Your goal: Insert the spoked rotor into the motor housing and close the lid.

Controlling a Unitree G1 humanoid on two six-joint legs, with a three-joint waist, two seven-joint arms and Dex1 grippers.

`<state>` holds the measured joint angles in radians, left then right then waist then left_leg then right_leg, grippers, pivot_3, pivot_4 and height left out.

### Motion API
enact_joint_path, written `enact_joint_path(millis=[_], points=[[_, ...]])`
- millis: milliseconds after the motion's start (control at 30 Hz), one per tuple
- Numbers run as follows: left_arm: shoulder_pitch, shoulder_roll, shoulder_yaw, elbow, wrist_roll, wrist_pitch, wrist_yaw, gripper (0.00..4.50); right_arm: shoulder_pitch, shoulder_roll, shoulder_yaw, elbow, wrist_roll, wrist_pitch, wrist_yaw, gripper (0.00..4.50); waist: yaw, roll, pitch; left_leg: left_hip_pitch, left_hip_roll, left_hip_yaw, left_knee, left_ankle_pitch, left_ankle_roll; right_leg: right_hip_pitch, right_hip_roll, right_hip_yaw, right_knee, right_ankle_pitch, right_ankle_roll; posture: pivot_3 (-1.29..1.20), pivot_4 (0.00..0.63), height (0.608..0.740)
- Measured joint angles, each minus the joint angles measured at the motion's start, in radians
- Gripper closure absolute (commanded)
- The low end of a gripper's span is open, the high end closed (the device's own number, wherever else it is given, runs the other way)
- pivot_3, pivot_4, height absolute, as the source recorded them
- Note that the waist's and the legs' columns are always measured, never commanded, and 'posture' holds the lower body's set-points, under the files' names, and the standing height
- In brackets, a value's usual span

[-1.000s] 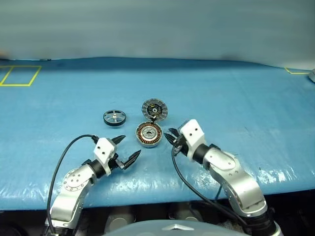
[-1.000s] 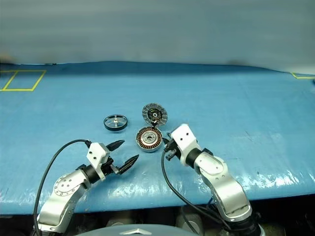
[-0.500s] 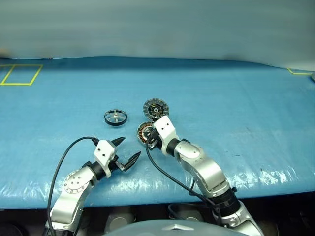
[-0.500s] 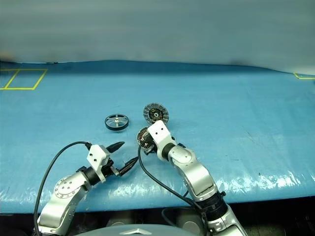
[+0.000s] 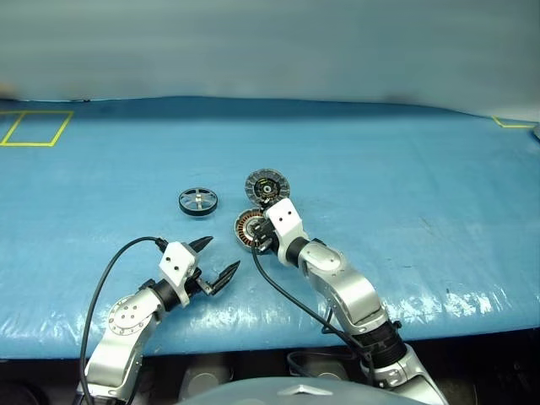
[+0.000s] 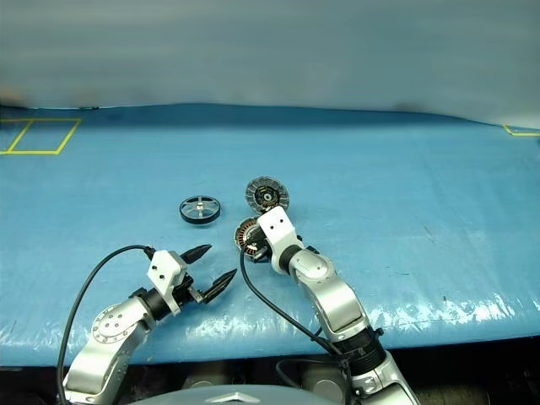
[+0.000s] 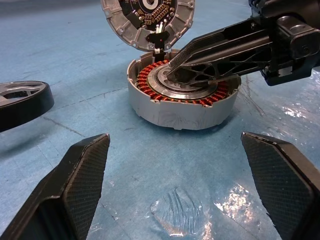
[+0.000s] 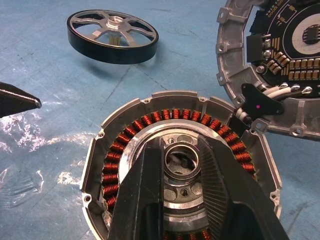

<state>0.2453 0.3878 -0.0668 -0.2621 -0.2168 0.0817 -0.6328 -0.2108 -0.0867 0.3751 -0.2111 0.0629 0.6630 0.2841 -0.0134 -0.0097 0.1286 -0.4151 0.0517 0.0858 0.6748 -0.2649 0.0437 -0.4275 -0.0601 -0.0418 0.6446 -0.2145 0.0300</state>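
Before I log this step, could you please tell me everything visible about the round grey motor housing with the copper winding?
The round grey metal motor housing lies flat on the blue table cover, open side up. A copper-red winding ring circles its silver centre hub. The open hinged lid stands at its far edge, joined by white wires. The right gripper straddles the hub, fingers resting inside the winding ring.

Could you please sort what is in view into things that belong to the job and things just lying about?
Belonging to the job:
- spoked rotor, lying apart on the table
- motor housing, open, windings showing
- lid, swung open at the housing's edge
- right tool, fingers around the housing's silver centre hub
- left tool, open, short of the parts

Just lying about:
- blue table cover
- yellow tape markings
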Motion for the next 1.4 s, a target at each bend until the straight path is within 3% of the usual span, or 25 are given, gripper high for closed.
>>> enact_joint_path(millis=[233, 433, 533, 767, 1000, 1400], points=[[-0.004, 0.000, 0.000, 0.000, 0.000, 0.001, 0.002, 0.00, 0.012, 0.006, 0.009, -0.021, 0.009, 0.015, 0.010, 1.51, 0.001, 0.000, 0.000, 0.001, 0.000, 0.000, 0.000, 0.000, 0.000, 0.000, 0.000, 0.000, 0.000, 0.000, 0.000, 0.00, 0.150, 0.740], [-0.004, -0.001, 0.000, 0.000, 0.000, 0.001, 0.012, 0.00, 0.028, -0.010, -0.011, -0.154, 0.036, 0.106, 0.018, 1.51, 0.001, 0.000, 0.000, 0.000, 0.000, 0.000, 0.000, 0.000, 0.000, 0.000, 0.000, 0.000, 0.000, 0.000, 0.000, 0.00, 0.150, 0.740], [-0.004, -0.002, 0.000, 0.000, 0.000, 0.001, 0.018, 0.00, 0.032, -0.024, -0.019, -0.243, 0.043, 0.159, 0.012, 2.12, 0.001, 0.000, 0.000, 0.000, 0.000, 0.000, 0.000, 0.000, 0.000, 0.000, 0.000, 0.000, 0.000, 0.000, 0.000, 0.00, 0.150, 0.740], [-0.005, -0.002, 0.000, 0.000, 0.000, 0.001, 0.020, 0.00, -0.001, -0.065, 0.037, -0.290, -0.018, 0.314, -0.052, 4.46, -0.001, 0.000, 0.000, 0.000, 0.000, 0.000, 0.000, 0.000, -0.001, 0.000, 0.000, 0.000, 0.001, 0.000, 0.000, 0.00, 0.150, 0.740], [-0.007, -0.004, -0.001, 0.000, 0.010, -0.021, 0.023, 0.00, -0.054, -0.006, 0.092, -0.283, -0.032, 0.416, -0.101, 4.46, -0.001, 0.000, 0.000, 0.000, 0.000, 0.000, 0.000, 0.000, -0.001, 0.000, 0.000, 0.000, 0.000, 0.000, 0.000, 0.00, 0.150, 0.740], [-0.005, -0.015, -0.004, 0.023, 0.020, -0.040, 0.028, 0.00, -0.082, 0.013, 0.103, -0.202, -0.039, 0.414, -0.119, 4.46, -0.002, 0.000, 0.000, 0.000, 0.000, 0.000, 0.000, 0.000, 0.000, 0.000, 0.000, 0.000, 0.000, 0.000, 0.000, 0.00, 0.150, 0.740]])
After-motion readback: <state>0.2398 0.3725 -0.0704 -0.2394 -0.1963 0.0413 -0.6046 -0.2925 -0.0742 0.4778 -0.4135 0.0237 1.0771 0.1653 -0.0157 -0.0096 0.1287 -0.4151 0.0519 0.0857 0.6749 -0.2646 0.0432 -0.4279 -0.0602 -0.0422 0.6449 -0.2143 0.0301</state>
